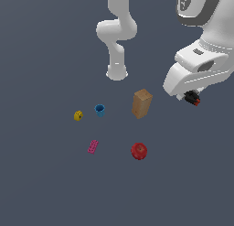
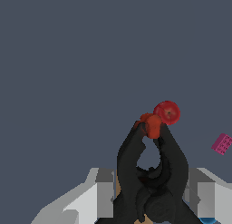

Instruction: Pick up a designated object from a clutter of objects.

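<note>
- A yellow block (image 1: 78, 115), a blue cup (image 1: 99, 110) and a pink flat brick (image 1: 93, 147) lay on the dark floor (image 1: 41, 184), toward the exterior view's left.
- The red apple (image 1: 139, 151) sat near the upright brown box (image 1: 141, 103).
- The gripper (image 1: 191, 96), raised at the exterior view's right, was clenched on the black clamp (image 2: 152, 173); its fingers (image 2: 103, 193) pressed both sides, the red-orange tip (image 2: 151, 124) pointing outward.
</note>
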`<state>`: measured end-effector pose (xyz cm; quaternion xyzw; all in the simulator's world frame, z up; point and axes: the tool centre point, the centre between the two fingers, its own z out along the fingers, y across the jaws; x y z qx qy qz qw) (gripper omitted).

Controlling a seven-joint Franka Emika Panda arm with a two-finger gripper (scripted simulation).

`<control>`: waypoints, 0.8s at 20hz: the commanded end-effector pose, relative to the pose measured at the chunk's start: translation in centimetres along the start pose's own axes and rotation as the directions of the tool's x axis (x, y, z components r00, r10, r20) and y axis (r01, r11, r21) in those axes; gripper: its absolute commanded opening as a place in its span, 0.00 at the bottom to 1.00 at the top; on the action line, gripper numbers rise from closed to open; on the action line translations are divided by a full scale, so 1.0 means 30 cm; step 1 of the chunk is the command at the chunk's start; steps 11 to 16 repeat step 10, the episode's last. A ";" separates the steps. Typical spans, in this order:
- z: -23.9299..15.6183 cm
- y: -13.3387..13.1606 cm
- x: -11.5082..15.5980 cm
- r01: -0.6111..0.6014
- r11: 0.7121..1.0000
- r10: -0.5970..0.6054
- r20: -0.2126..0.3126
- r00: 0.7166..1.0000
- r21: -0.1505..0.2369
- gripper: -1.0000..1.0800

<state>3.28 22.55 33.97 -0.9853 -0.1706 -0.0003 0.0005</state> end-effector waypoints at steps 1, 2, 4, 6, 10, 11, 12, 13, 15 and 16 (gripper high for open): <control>-0.035 0.009 0.012 0.000 1.000 0.000 0.001 1.000 0.000 0.00; -0.045 0.011 0.016 0.000 1.000 0.000 0.001 1.000 0.000 0.00; -0.061 0.016 0.022 0.000 1.000 0.000 0.001 1.000 -0.001 0.00; -0.071 0.018 0.026 0.000 1.000 0.000 0.001 1.000 -0.001 0.00; -0.076 0.020 0.031 0.000 1.000 0.000 0.001 1.000 -0.001 0.00; -0.076 0.020 0.031 0.000 1.000 0.000 0.001 1.000 -0.001 0.00; -0.076 0.020 0.031 0.000 1.000 0.000 0.001 1.000 -0.001 0.00; -0.076 0.020 0.031 0.000 1.000 0.000 0.001 1.000 -0.001 0.00; -0.076 0.020 0.031 0.000 1.000 0.000 0.001 1.000 -0.001 0.00; -0.076 0.020 0.031 0.000 1.000 0.000 0.001 1.000 -0.001 0.00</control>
